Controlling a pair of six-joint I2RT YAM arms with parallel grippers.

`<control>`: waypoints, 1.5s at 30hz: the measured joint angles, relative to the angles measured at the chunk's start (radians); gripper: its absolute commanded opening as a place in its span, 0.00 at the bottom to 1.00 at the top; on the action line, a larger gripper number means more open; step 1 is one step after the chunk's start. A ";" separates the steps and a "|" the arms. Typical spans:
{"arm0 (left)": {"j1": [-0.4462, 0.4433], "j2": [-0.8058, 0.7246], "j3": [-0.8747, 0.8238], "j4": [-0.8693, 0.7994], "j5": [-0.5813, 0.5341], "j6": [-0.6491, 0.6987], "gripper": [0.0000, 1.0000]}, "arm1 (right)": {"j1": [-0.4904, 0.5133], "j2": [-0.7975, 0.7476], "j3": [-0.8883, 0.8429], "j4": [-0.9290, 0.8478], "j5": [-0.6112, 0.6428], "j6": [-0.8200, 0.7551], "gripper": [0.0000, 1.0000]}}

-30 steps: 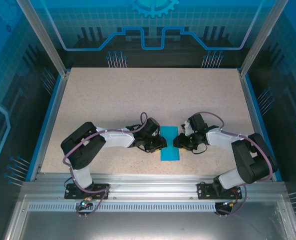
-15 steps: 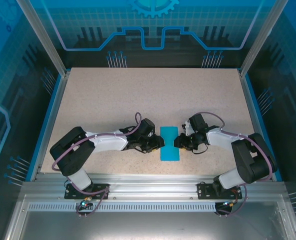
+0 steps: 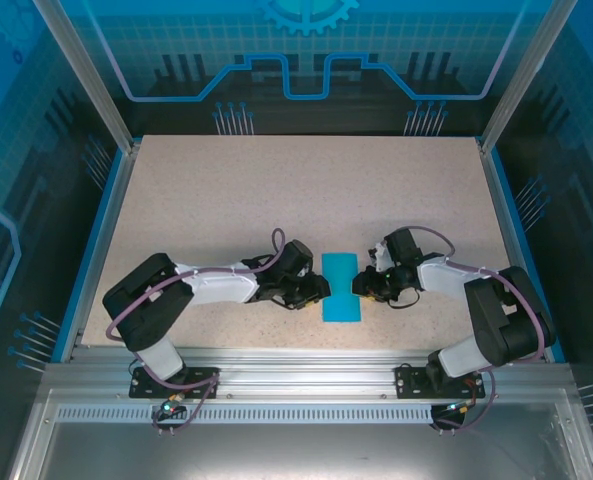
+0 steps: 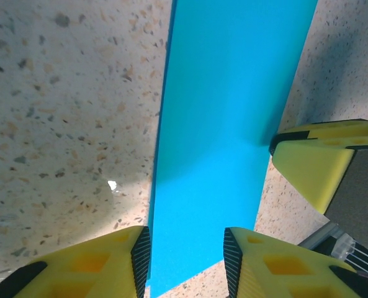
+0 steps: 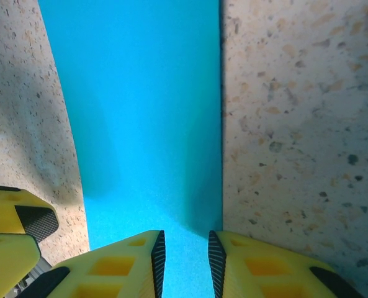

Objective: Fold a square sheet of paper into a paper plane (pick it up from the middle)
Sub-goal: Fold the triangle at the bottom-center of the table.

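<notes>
Blue paper (image 3: 341,300), folded narrow, is lying on the table (image 3: 276,200) toward its near edge; left gripper (image 3: 322,290) and right gripper (image 3: 357,288) are flanking it, jaws slightly parted, clamping nothing; advisable: pressing evenly along both long edges.

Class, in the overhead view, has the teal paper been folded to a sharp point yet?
No, the teal paper is a narrow strip with straight, blunt ends.
</notes>
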 measured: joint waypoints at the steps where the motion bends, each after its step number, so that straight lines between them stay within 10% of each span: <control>1: -0.003 0.000 -0.001 0.003 0.001 -0.003 0.40 | 0.000 0.000 0.000 0.000 -0.001 0.000 0.29; 45: -0.106 -0.001 -0.048 0.084 -0.024 -0.114 0.39 | -0.001 0.000 -0.002 0.005 -0.008 0.000 0.31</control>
